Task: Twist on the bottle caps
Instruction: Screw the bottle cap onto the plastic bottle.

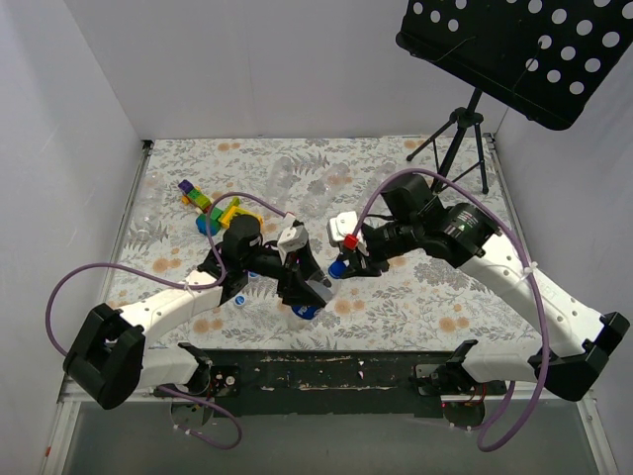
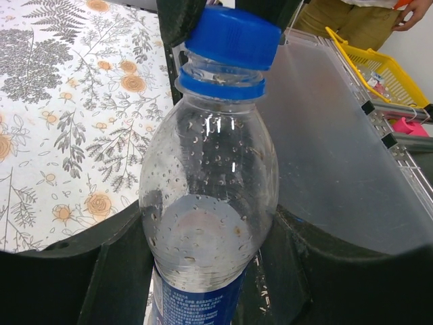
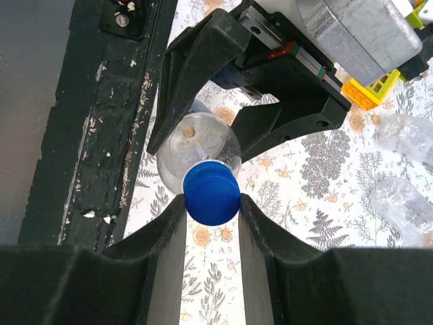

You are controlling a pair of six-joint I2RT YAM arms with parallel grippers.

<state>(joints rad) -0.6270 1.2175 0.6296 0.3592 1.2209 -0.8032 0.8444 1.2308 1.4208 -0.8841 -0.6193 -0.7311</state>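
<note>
My left hand is clamped round the belly of the clear bottle, near the front edge of the floral desk. The bottle's base and most of its blue label are cut off. My right hand pinches the blue cap sitting on the neck. From above, both hands hide most of the bottle, and I cannot tell how far the cap is seated.

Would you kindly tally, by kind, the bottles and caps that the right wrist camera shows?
bottles: 3
caps: 1
total: 4
</note>
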